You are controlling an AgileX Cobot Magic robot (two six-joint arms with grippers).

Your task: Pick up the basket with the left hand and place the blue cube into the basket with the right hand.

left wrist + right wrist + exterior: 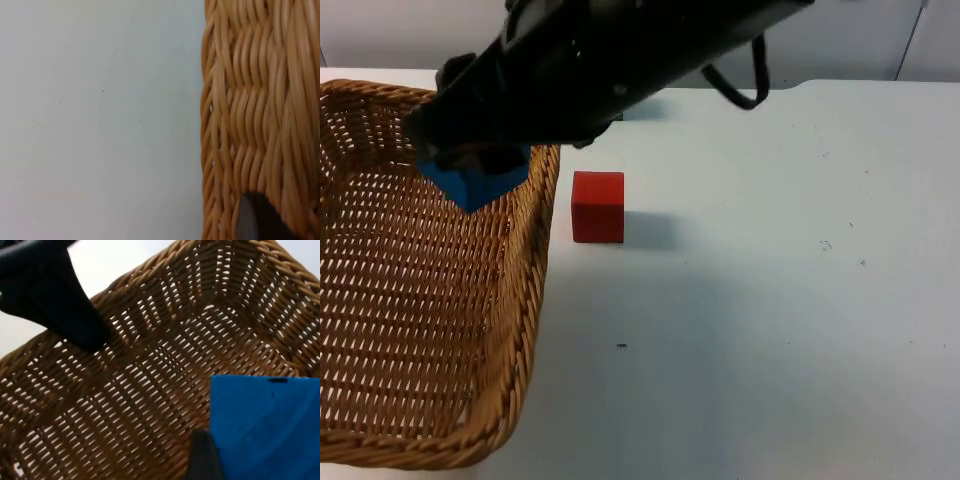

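Wicker takes up the left of the top view: the basket [535, 300] sits with white table showing below its near rim. The right arm reaches across from the upper right, and the right gripper [472, 165] hangs just inside the basket's right rim, closed on the blue cube [475, 185], which is held above the woven floor. A red cube [597, 206] stands on the white table [770, 300] just outside that rim, apart from the basket.

From the left wrist, the basket's woven wall [250, 115] runs upright beside bare table [100, 120]. A black fingertip [255, 220] lies against the weave; whether the left gripper is clamped on the rim or open, I cannot tell.

From the right wrist, the blue cube [265, 427] is pinched against a black finger [202, 457], with the basket's open interior [150, 370] below it. A dark arm part [55, 295] crosses over the far rim.
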